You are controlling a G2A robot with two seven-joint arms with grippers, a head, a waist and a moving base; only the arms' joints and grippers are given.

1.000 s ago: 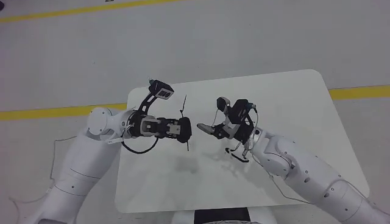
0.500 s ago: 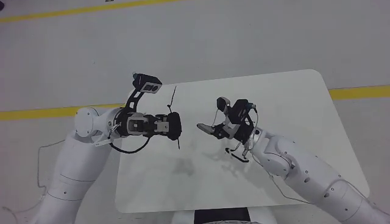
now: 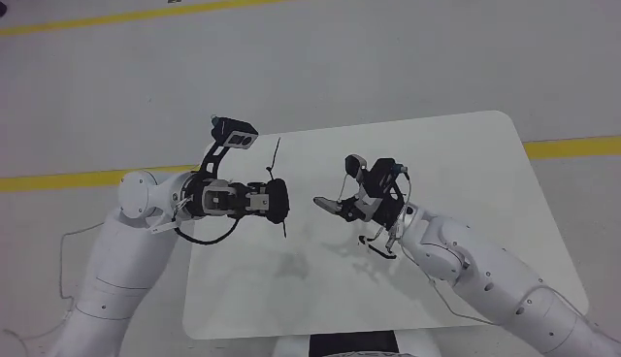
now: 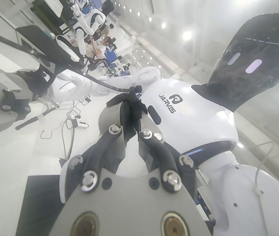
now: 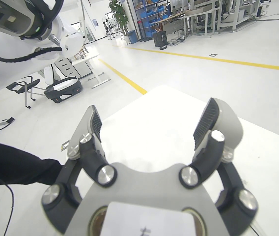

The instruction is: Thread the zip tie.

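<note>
The left pincer is clamped near the head end of the zip tie above the bench, the tie's long axis lying crosswise to the right pincer, which hangs near, facing it, jaws spread and empty.

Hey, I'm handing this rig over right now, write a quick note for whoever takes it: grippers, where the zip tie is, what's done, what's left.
Left gripper: jaws shut on the zip tie, held up above the table.
Right gripper: jaws open, empty, pointing toward the left one, apart from it.
Done: zip tie picked up.
Left: threading; the strip looks straight, no loop visible.
</note>
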